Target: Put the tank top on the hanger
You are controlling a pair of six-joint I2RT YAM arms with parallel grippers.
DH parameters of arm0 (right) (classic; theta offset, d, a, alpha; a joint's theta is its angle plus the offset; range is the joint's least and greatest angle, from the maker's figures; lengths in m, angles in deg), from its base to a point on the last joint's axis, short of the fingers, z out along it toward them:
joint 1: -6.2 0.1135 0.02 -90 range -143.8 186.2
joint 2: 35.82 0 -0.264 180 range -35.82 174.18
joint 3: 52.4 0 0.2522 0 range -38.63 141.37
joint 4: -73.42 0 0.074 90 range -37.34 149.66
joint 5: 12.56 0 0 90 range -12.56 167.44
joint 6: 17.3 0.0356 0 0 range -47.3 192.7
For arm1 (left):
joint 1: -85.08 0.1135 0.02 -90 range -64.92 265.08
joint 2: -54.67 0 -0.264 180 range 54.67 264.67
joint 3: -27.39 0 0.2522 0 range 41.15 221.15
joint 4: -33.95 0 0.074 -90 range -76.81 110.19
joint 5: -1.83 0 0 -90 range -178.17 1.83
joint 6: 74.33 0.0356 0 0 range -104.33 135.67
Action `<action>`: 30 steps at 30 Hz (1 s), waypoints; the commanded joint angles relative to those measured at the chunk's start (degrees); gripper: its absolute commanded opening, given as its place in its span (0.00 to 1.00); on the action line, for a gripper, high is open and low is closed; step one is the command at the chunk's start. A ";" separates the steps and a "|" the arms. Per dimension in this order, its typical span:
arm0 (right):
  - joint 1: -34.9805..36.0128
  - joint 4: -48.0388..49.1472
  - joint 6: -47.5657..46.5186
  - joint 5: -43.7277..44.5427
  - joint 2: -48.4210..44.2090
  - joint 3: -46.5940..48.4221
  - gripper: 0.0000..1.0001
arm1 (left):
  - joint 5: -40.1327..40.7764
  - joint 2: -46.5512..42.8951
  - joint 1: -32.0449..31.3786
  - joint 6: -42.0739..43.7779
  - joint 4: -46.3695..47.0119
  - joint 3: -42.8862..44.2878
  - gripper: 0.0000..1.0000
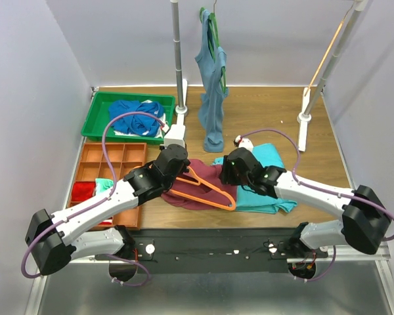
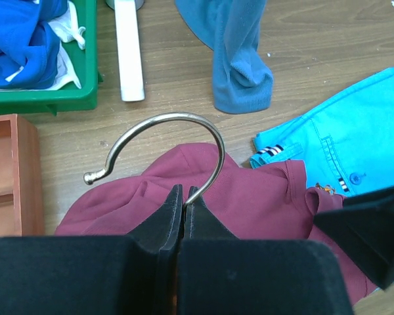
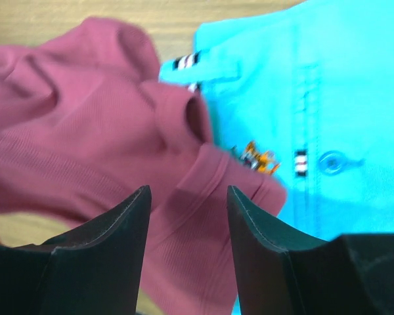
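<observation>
Left jaws: the left gripper (image 2: 184,195) is clenched tight on the metal hook (image 2: 165,119), pinching the wire where it curves down toward the hanger's neck.
Hanger: the bright orange hanger (image 1: 211,186) is held up above the tank top, with its hook end at the left gripper and its triangle reaching toward the right arm.
Tank top: the maroon tank top (image 1: 209,174) lies crumpled on the wooden table (image 1: 276,111) at centre front, underneath the hanger. No part of it is threaded onto the hanger yet.
Right jaws: the right gripper (image 3: 188,191) is released, its fingers spread and holding nothing. It hovers over a folded edge of the tank top near an opening in the cloth.
Turquoise garment: the turquoise garment (image 3: 328,92) lies flat just right of the tank top, and their edges touch.
Risk, wrong cloth: the right fingers are so near the seam between the two garments that closing slightly off could catch turquoise fabric too.
Risk, thick pinch: the maroon cloth is bunched, so a bite may take several layers and keep the opening shut.
Risk, hanger swing: the grip is only on thin round wire, so the hanger may pivot when moved.
</observation>
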 commanded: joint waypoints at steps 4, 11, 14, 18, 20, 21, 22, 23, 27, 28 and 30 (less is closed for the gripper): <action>-2.08 -3.67 -1.89 4.00 4.58 5.17 0.58 | 3.17 -1.37 -0.26 -2.11 0.54 -0.61 0.00; -3.49 -1.03 -3.30 0.41 6.25 3.85 0.45 | 4.31 -1.99 -0.35 -2.38 0.81 -0.61 0.00; -3.57 -1.38 -2.77 -0.04 5.29 2.80 0.34 | 4.75 -2.07 -0.26 -2.55 0.55 -0.52 0.00; -3.57 -1.90 -2.33 0.40 1.16 0.42 0.15 | 6.24 -1.99 -0.26 -2.90 0.46 -0.43 0.00; -3.57 -1.82 -2.24 -0.38 -1.39 -0.63 0.06 | 6.51 -1.90 -0.26 -3.17 0.54 -0.34 0.00; -3.57 -1.91 -2.07 -0.65 -2.09 -0.90 0.01 | 6.95 -1.81 -0.26 -3.43 0.72 -0.26 0.00; -3.66 -2.34 -1.81 -1.00 -3.58 -1.07 0.01 | 7.30 -1.72 -0.26 -3.69 0.63 -0.26 0.00; -3.57 -2.61 -1.46 -1.09 -4.20 -1.60 0.01 | 7.48 -1.64 -0.26 -3.87 0.98 -0.08 0.00; -3.57 -3.58 0.04 -1.71 -8.94 -4.67 0.01 | 9.50 -0.49 -0.35 -6.23 -0.33 0.97 0.00; -3.49 -3.49 0.30 -2.14 -9.82 -5.37 0.01 | 10.11 -0.06 -0.26 -6.59 -0.60 1.15 0.00; -3.57 -3.58 1.27 -2.67 -12.37 -7.30 0.01 | 11.17 0.30 -0.35 -7.47 -0.77 1.41 0.00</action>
